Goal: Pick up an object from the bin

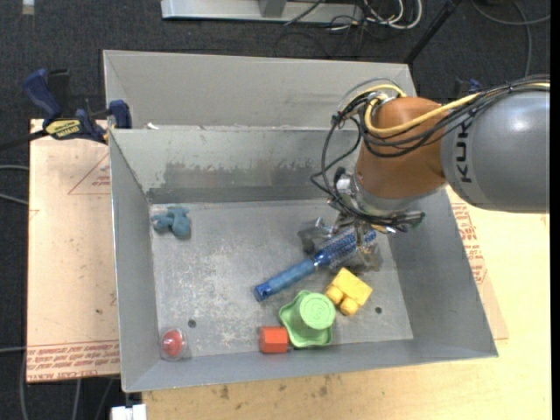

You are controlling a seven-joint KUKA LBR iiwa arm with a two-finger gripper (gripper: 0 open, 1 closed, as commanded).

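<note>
My gripper (317, 234) is low in the right half of the bin, under the arm's orange cover. It is right over the bristled end of a blue brush (293, 276), which lies slanted from the bin's middle up toward the right. The gripper's body hides part of that end. Just below the gripper lies a yellow block (348, 290). A green round cup-like thing (308, 318) lies in front of that, close to the brush's handle end.
A small orange-red block (274, 340) sits beside the green thing near the front wall. A red ball (172, 343) lies in the front left corner. A blue-grey lump (172, 221) is at the back left. Bare floor spans the left middle.
</note>
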